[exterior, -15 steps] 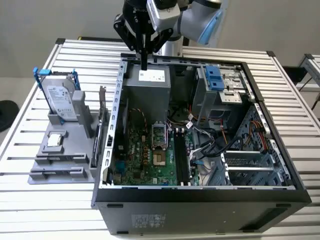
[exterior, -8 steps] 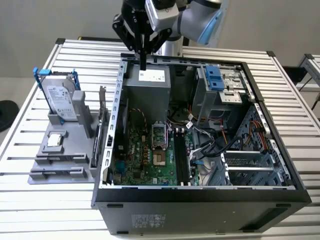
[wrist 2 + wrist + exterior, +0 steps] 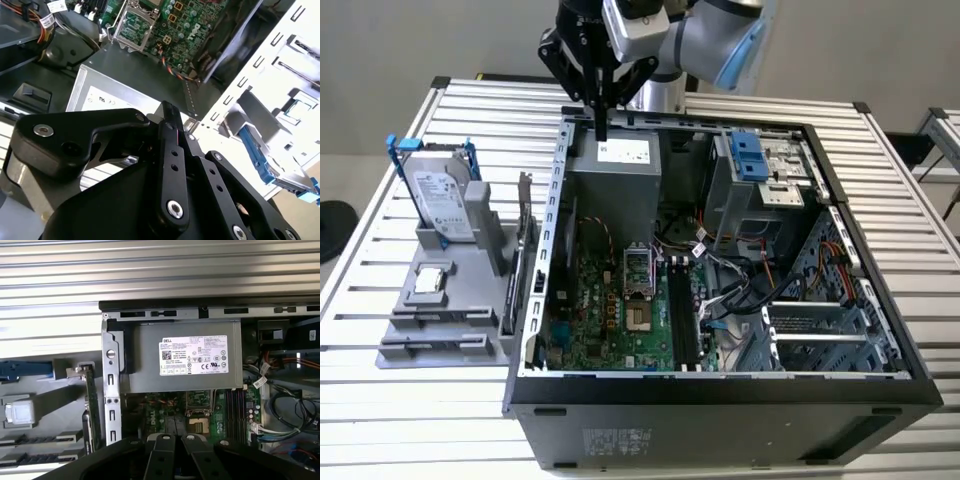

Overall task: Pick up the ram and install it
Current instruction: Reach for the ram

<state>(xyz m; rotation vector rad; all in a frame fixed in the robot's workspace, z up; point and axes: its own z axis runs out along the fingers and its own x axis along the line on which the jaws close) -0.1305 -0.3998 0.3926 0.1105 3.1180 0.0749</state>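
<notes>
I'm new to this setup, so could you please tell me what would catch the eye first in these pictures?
The open computer case dominates the slatted table, its green motherboard exposed. The black gripper hangs shut over the grey power supply at the case's far end. At the exterior view's left, a grey holder carries the hard drive and the ram on edge.

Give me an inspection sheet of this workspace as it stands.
Surface: white slatted table, carrying an open computer case.
Job's things: ram standing on edge in the grey holder, beside the case; not yet picked up.
Clutter: hard drive and processor chip on the holder.
Grippers: gripper above the power supply, jaws shut, empty.
Cables: loose bundle inside the case.
Surroundings: another slatted table at the exterior view's right.
</notes>
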